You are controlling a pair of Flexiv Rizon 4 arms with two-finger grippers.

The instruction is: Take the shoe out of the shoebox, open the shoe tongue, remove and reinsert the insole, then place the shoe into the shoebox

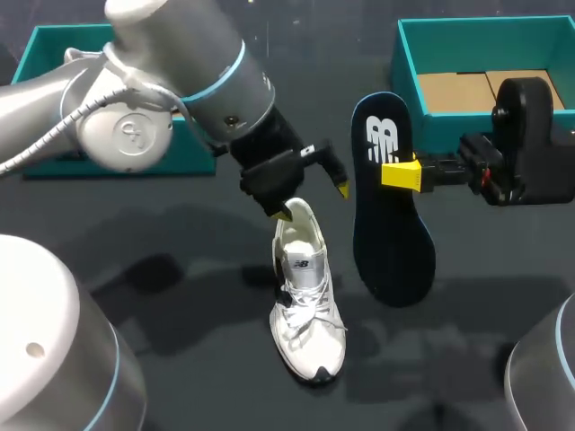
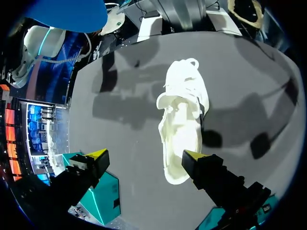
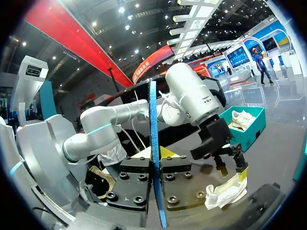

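A white shoe (image 1: 306, 305) stands upright on the dark table, heel toward the back. My left gripper (image 1: 313, 200) hangs open just above its heel, holding nothing. In the left wrist view the shoe (image 2: 184, 120) lies ahead of the open left gripper (image 2: 144, 155), its near end beside one fingertip (image 2: 193, 155). My right gripper (image 1: 400, 173) is shut on a dark blue insole (image 1: 391, 224), held above the table to the right of the shoe. The right wrist view shows the insole (image 3: 153, 143) edge-on between the fingers of my right gripper (image 3: 156, 154). The teal shoebox (image 1: 409, 54) stands at the back right.
A second teal box (image 1: 40, 49) sits at the back left, mostly behind my left arm; in the right wrist view this second box (image 3: 253, 125) holds another white shoe. Bare dark table lies in front of and to the left of the shoe.
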